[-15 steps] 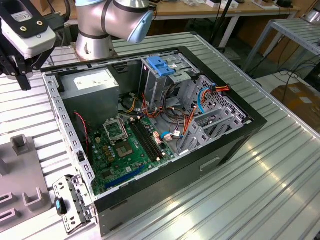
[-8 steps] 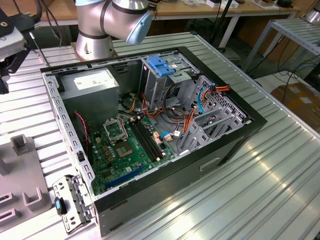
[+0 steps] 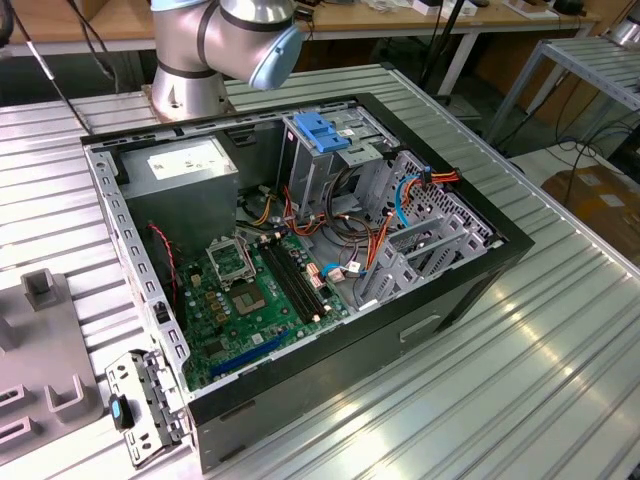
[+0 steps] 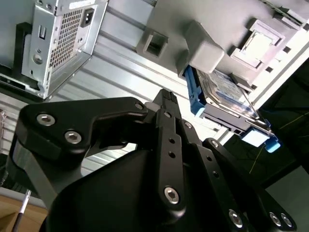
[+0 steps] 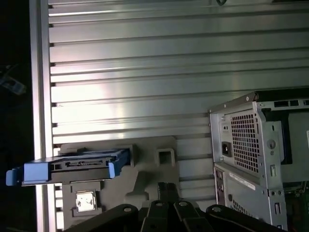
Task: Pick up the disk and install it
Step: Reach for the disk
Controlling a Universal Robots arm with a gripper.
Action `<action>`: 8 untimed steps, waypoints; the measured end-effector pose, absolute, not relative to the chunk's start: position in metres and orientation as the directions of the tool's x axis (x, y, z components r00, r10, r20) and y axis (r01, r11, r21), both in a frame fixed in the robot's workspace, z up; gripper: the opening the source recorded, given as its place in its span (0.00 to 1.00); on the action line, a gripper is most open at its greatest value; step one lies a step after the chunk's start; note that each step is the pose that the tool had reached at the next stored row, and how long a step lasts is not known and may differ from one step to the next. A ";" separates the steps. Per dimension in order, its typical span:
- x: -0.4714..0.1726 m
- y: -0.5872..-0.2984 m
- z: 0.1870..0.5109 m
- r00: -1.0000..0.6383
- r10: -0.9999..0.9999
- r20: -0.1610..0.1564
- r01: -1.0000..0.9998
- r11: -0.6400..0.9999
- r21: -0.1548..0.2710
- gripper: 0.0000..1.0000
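While the black gripper point(image 5: 166, 186) hangs seemingly closed and empty, flat silver-grey metal disk point(image 4: 223, 93), white-and-blue label, blue plastic rails along its edges, seated in grey moulded holder point(image 4: 203, 48), on ribbed aluminium table point(image 4: 120, 63), apart from gripper

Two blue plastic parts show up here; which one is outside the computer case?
The blue rails on the disk, lying on the grey holder beside the case; the blue latch sits atop the drive cage inside it.
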State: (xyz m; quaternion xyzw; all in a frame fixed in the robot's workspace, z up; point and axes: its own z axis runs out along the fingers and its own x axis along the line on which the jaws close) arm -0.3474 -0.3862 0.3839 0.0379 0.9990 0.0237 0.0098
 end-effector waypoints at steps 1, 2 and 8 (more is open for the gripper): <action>-0.352 -0.385 0.383 -0.997 0.076 -0.018 0.075 0.996 0.048 0.11; -0.356 -0.385 0.383 -0.997 0.076 -0.018 0.076 0.996 0.048 0.11; -0.391 -0.382 0.382 -0.997 0.076 -0.018 0.075 0.996 0.050 0.11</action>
